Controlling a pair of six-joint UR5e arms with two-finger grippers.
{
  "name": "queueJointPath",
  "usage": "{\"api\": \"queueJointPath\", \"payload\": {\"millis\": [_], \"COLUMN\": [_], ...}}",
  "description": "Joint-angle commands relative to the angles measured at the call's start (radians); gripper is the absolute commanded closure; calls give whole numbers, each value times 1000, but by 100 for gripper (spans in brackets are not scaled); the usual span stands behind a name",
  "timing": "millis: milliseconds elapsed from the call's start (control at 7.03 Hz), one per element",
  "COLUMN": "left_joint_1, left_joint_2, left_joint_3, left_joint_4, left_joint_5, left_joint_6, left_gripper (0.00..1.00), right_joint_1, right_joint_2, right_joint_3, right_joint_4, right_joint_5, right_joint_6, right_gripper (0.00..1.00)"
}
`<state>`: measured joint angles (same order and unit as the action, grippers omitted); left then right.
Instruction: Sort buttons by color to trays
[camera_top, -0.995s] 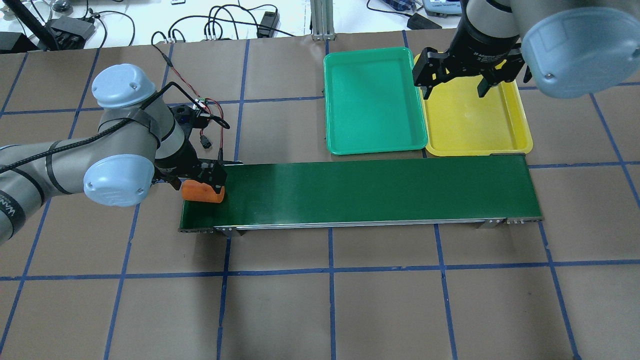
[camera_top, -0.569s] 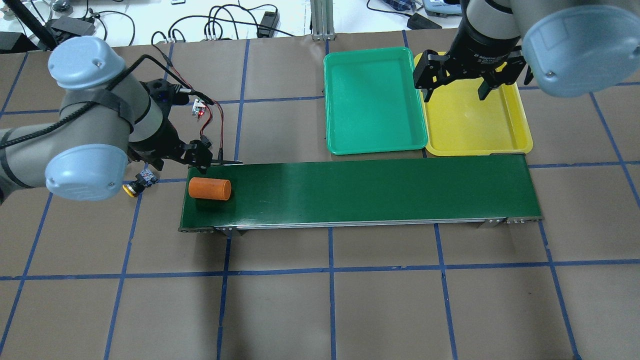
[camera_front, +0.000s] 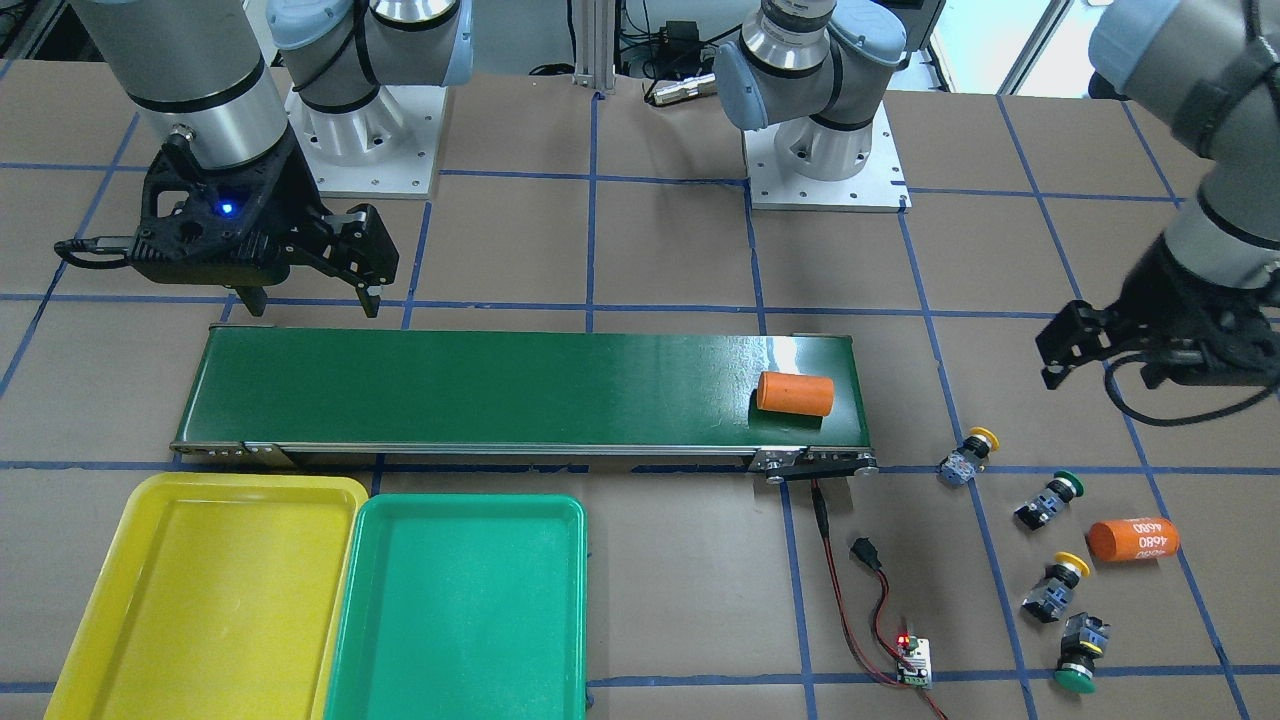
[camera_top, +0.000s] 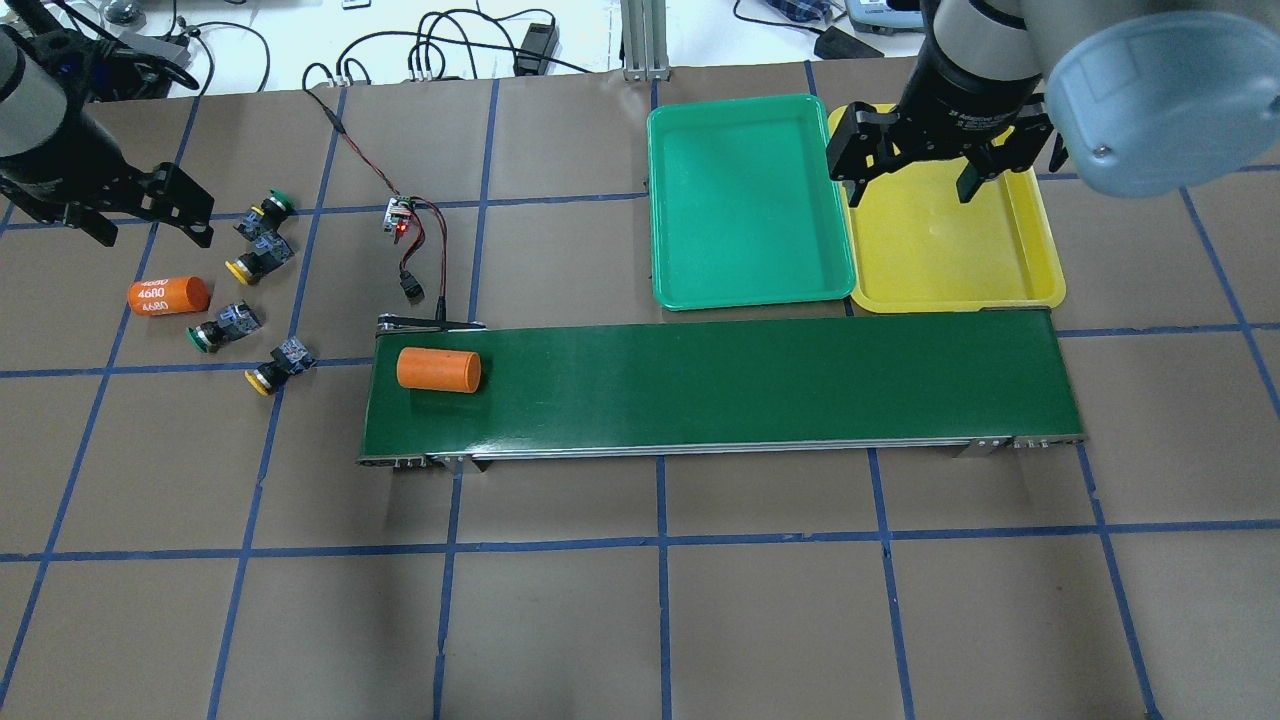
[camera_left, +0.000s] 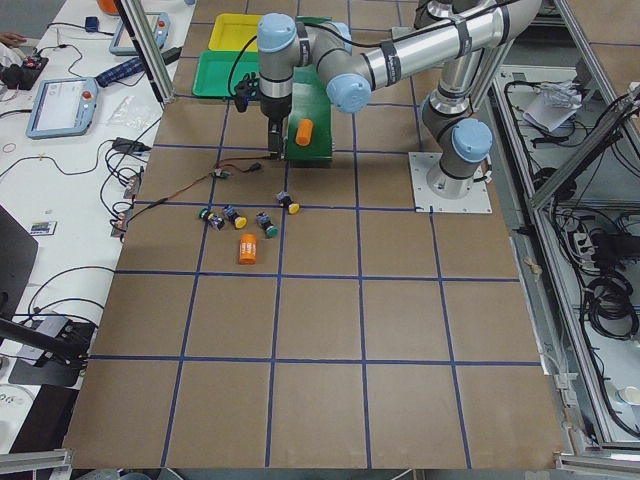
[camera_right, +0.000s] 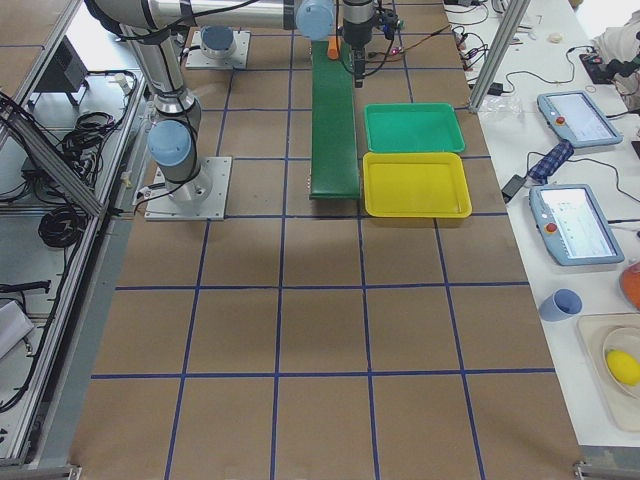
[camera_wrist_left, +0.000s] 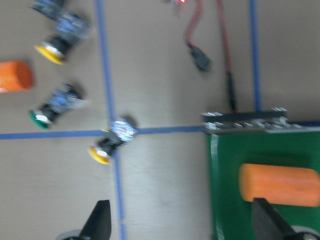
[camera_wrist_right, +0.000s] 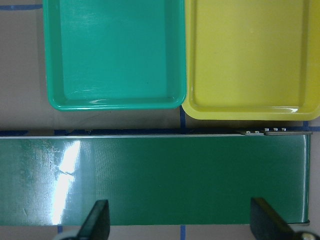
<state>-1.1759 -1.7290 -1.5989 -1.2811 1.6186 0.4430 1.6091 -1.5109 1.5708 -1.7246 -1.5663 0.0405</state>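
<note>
The left gripper (camera_top: 150, 232) is held raised over the table (camera_top: 640, 600), with its fingers (camera_wrist_left: 100, 222) wide apart and nothing gripped between them. The four buttons are all lying on their sides on the table. In the overhead view they are seen just past the finger that is turned to the conveyor belt (camera_top: 750, 385). The first green-capped button (camera_top: 270, 207) is closest to this fingertip and the first yellow-capped button (camera_top: 252, 262) is almost touching it. The second green-capped button (camera_top: 220, 328) and the second yellow-capped button (camera_top: 277, 366) are lying further from the fingertips, towards the robot. An orange cylinder marked 4680 (camera_top: 168, 295) is seen near the gap between the fingers, beside the buttons. Because the gripper is raised, it cannot be told what is exactly under the fingers. A second orange cylinder (camera_top: 438, 369) is lying on the belt end nearer to these fingers, and a small circuit board (camera_top: 398, 213) with wires is placed near that end.

The right gripper (camera_top: 910, 190) is held high, its fingers (camera_wrist_right: 97, 222) spread open with nothing between them. In its wrist view the belt is stretched from one finger to the other. Beyond it the green tray (camera_wrist_right: 115, 50) is seen ahead of one finger and the yellow tray (camera_wrist_right: 250, 50) ahead of the other, side by side and touching.
</note>
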Motion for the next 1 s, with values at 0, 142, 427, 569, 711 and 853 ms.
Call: {"api": "queueJointPath", "payload": {"millis": [0,142,427,569,711,853], "left_joint_1": [85,107,139,148,153,153], "left_joint_2": [-180,-267,-390,-429,-455,-475], "left_joint_3": [182,245,321,323,324,323], "left_joint_4": [-1,-1,-1,-1,0,-1], "left_joint_5": [1,0,-3,-3,-9,-13], "left_joint_6": [145,204,207,207,206,197], "left_gripper": [0,0,0,0,0,0], "right_joint_1": [0,-1,0,0,0,2], "right_joint_2": [-2,0,0,-2,-2,-3], "right_joint_3": [2,2,3,3,3,3], "right_joint_4": [3,3,3,3,3,3], "right_joint_5": [0,0,0,0,0,-1], "right_joint_6": [-1,-2,-2,-2,-2,-2], "right_gripper": [0,0,0,0,0,0]}}
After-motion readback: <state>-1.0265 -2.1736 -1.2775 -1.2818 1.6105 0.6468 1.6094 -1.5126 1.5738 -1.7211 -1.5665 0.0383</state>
